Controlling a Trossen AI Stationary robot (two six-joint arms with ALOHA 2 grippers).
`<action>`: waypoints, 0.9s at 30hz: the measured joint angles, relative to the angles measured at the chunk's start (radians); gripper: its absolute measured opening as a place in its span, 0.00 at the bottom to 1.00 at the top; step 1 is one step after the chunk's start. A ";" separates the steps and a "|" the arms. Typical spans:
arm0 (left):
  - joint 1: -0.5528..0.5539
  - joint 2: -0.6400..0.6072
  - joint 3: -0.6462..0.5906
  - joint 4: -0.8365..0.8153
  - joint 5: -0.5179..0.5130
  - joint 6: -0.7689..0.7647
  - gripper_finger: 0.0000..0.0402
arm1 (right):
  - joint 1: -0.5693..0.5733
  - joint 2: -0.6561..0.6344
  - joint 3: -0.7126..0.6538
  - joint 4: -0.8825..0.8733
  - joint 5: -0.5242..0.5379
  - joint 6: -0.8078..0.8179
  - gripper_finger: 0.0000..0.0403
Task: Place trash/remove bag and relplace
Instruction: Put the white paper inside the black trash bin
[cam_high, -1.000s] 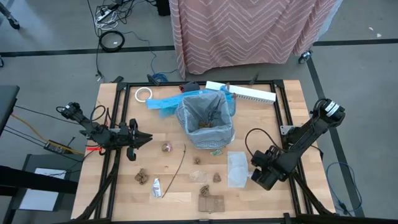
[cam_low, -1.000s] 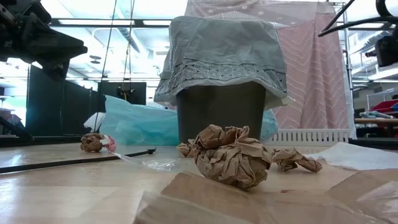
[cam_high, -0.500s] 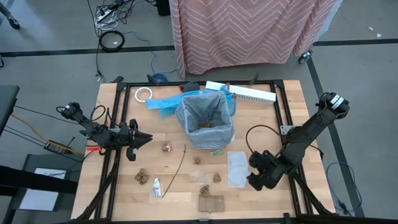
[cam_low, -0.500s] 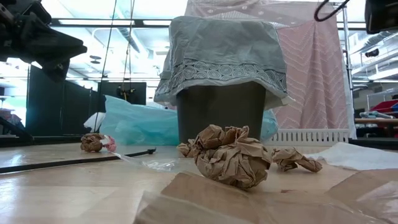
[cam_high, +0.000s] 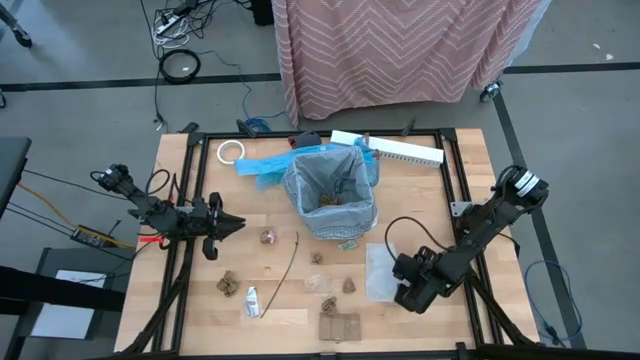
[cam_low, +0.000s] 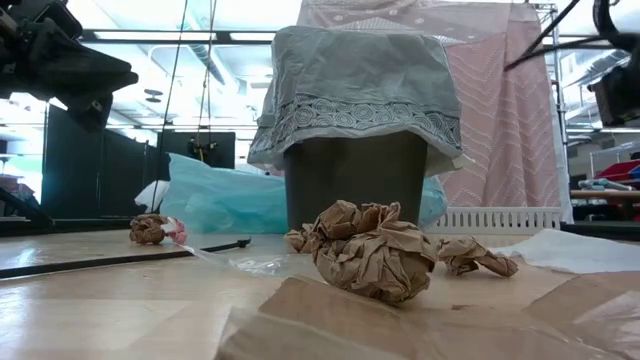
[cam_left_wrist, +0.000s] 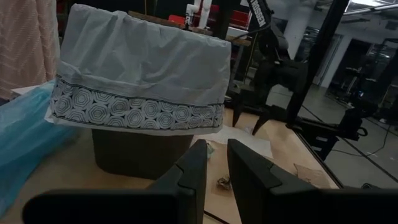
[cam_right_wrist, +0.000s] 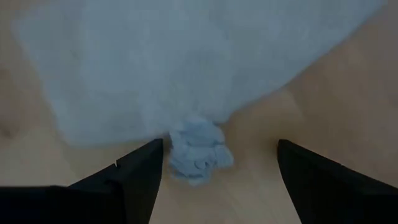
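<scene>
Swung in low since a moment ago, right hand (cam_high: 404, 283) now spread wide over the white sheet (cam_high: 379, 270) flat on the bench (cam_high: 430, 190) beside the bin. Looks flimsy, slippery; best pinched at its knotted end (cam_right_wrist: 196, 149). Left hand (cam_high: 232, 222) parked, nearly closed, empty.

No readable text anywhere.
The liner's (cam_left_wrist: 138, 68) printed band shows only a hexagon pattern, not letters; a white mark on the far arm (cam_left_wrist: 268, 43) in the left wrist view is too small to read.
</scene>
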 joint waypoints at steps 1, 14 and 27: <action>0.000 0.000 0.000 0.000 0.000 0.000 0.18 | 0.000 0.010 0.001 -0.003 -0.005 0.003 0.74; 0.000 0.000 0.000 0.000 0.000 -0.001 0.18 | 0.000 -0.006 0.000 -0.061 0.031 0.028 0.05; 0.000 0.000 0.000 0.000 0.000 -0.002 0.18 | -0.008 -0.014 0.131 -0.331 0.121 0.014 0.02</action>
